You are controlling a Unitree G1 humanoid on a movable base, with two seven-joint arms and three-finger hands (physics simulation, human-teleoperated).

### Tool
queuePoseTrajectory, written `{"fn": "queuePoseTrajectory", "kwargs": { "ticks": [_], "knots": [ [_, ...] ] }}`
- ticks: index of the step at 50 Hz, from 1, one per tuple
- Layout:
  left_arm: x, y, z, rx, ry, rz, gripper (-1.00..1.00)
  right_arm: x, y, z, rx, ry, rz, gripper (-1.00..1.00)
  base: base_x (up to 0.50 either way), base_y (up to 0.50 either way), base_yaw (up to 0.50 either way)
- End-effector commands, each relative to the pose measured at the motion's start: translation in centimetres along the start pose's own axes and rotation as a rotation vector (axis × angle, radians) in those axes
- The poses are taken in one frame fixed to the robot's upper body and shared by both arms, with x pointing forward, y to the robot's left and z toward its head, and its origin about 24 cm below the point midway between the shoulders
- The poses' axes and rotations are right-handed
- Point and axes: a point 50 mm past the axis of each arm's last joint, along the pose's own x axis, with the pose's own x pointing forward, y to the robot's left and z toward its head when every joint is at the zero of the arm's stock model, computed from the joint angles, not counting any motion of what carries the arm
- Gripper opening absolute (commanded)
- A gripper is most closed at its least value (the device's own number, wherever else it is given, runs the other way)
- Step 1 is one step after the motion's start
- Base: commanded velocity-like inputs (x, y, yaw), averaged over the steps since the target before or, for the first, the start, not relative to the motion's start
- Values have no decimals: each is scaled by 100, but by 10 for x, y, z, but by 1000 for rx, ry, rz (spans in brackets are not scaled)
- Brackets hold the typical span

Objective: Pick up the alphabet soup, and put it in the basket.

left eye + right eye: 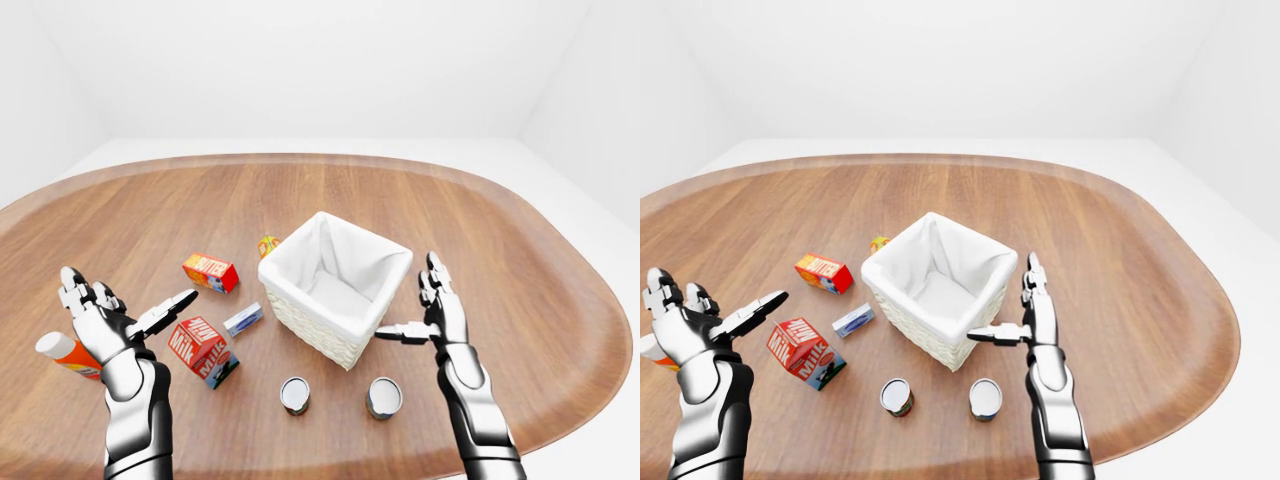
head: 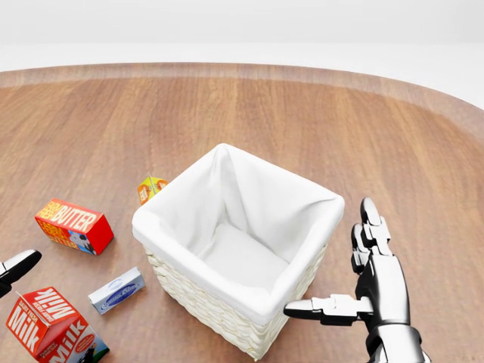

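The bench [image 1: 520, 250] is warm brown wood with long grain streaks. The basket [image 2: 219, 310] is cream wicker weave, lined in plain white cloth. The butter box [image 2: 73, 226] is red with white lettering; the milk carton [image 2: 47, 325] is red with white lettering. A small box [image 2: 116, 290] is pale blue-grey, another [image 2: 150, 187] orange and yellow. Two cans [image 1: 295, 394] have silver tops. Each robot hand [image 1: 432, 305] is glossy silver with black joints.
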Motion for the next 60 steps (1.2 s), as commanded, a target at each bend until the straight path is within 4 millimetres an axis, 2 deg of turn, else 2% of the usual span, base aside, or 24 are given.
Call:
{"fn": "queuePoseTrajectory", "kwargs": {
  "ticks": [1, 7, 11, 19, 23, 27, 31, 60],
  "knots": [
    [0, 1, -1, 0, 5, 2, 100, -7, -7, 6, -16, 10, -31, 100, 0, 0, 0],
    [-1, 1, 1, -2, -4, 3, 100, -10, -6, 15, -38, -25, -13, 100, 0, 0, 0],
    [0, 1, -1, 3, 3, 3, 100, -19, -7, 23, -55, -60, 7, 100, 0, 0, 0],
    [-1, 1, 1, 1, -4, 2, 100, -23, -12, 22, -73, -57, 3, 100, 0, 0, 0],
    [0, 1, -1, 0, 4, 1, 100, -32, -13, 27, -104, -77, 0, 100, 0, 0, 0],
    [0, 1, -2, 1, 8, 0, 100, -37, -17, 22, -123, -50, -13, 100, 0, 0, 0],
    [1, 1, -3, 4, 12, 1, 100, -42, -18, 25, -126, -62, -4, 100, 0, 0, 0],
    [1, 1, -3, 4, 12, 1, 100, -42, -18, 26, -127, -62, -3, 100, 0, 0, 0]
  ]
}}
